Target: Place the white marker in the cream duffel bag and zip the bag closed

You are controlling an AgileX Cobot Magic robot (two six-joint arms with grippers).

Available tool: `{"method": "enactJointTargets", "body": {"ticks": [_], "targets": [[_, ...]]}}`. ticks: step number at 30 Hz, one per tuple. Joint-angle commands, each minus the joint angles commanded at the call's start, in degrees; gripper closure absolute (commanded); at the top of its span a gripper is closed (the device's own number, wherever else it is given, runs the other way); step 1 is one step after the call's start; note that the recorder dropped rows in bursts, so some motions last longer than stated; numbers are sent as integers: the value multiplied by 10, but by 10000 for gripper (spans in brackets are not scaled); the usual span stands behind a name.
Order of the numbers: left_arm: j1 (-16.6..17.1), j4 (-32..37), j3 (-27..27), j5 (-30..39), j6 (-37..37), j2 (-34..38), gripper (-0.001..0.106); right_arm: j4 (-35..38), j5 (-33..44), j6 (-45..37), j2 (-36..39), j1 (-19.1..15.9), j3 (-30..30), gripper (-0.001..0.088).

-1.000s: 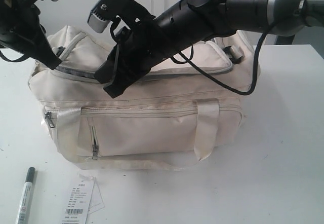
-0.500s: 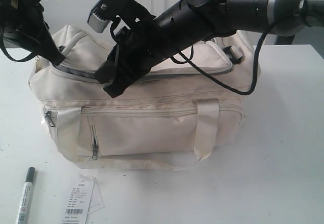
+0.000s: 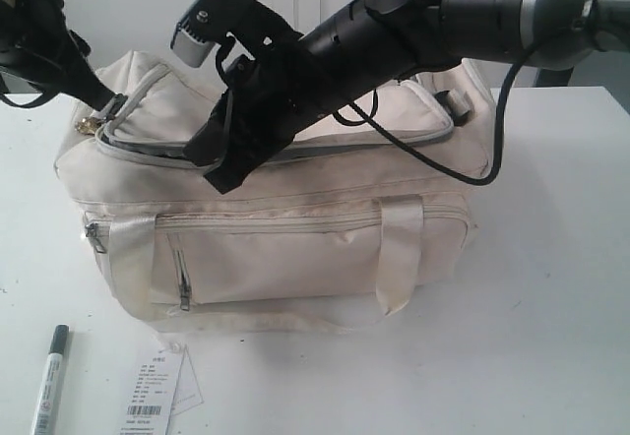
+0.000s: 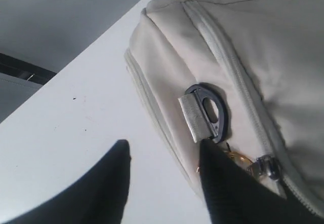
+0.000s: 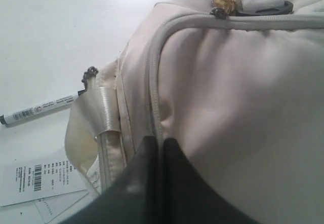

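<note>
Exterior view, left hand [image 3: 96, 103] risen (slightly), cream duffel bag [image 3: 295, 253] corner lifted

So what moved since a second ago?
The left arm swung up and a bit toward the left edge, and the bag's zipper corner beside it lifted. The right arm, marker and tag stayed put.

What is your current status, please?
Left tool open at end of cream fabric duffel bag. Right tool shut against its top. Slim white black-capped marker on table, beside paper tag.
</note>
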Motion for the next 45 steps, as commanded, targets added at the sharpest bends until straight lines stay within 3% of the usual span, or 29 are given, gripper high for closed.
{"method": "enactJointTargets", "body": {"ticks": [2,6,11,13,17,20,24,28,42,45], "targets": [[0,-35,0,20,17,-34,468,0,-4,0,0,0,0,868],[-1,-249,22,77,183,-98,519,-1,-11,9,0,0,0,868],[-1,-526,122,66,522,-151,580,-4,-11,13,0,0,0,868],[-1,-569,161,55,604,-157,578,-5,-10,25,0,0,0,868],[-1,-571,214,30,691,-158,471,-7,-8,28,0,0,0,868],[-1,-574,251,-25,761,-158,377,-7,-8,39,0,0,0,868],[-1,-574,289,-114,827,-158,350,-8,-5,48,0,0,0,868],[-1,-574,310,-180,836,-157,350,-9,4,54,0,0,0,868],[-6,-574,314,-253,849,-105,355,-11,2,59,0,0,0,868],[-6,-574,314,-261,844,-95,418,-11,2,59,0,0,0,868]]}}
